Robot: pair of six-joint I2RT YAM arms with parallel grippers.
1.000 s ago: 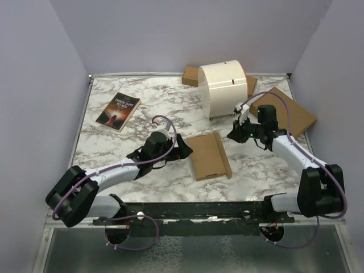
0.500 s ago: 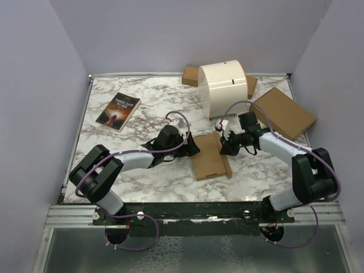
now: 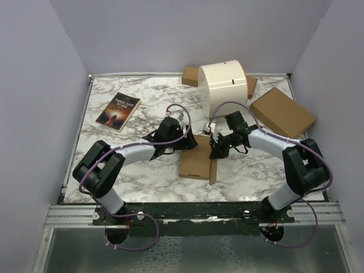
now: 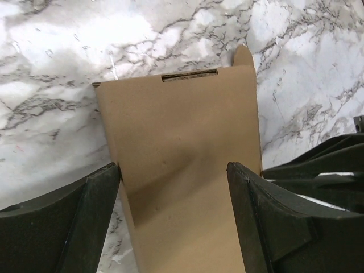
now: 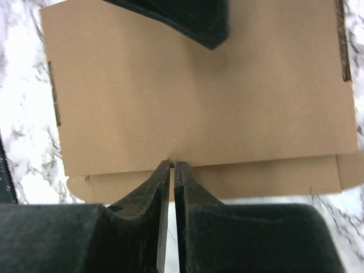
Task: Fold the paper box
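Note:
The paper box (image 3: 196, 163) lies flat on the marble table, a plain brown cardboard panel with a narrow side flap (image 3: 213, 170) along its right edge. My left gripper (image 3: 187, 144) is at the box's far left corner. In the left wrist view it (image 4: 173, 170) stands open, its fingers straddling the box (image 4: 182, 142). My right gripper (image 3: 214, 150) is at the box's far right edge. In the right wrist view it (image 5: 172, 163) is shut, tips touching the fold where the flap (image 5: 256, 177) meets the main panel (image 5: 193, 85).
A book (image 3: 118, 110) lies at the back left. A white cylinder (image 3: 224, 85) stands at the back middle with cardboard pieces (image 3: 190, 75) behind it. A larger, thicker brown box (image 3: 282, 112) sits at the back right.
Both arms have swung in to the box. The box has slid left and toward the near edge, and its raised right flap now lies lower. The right gripper has stayed shut.

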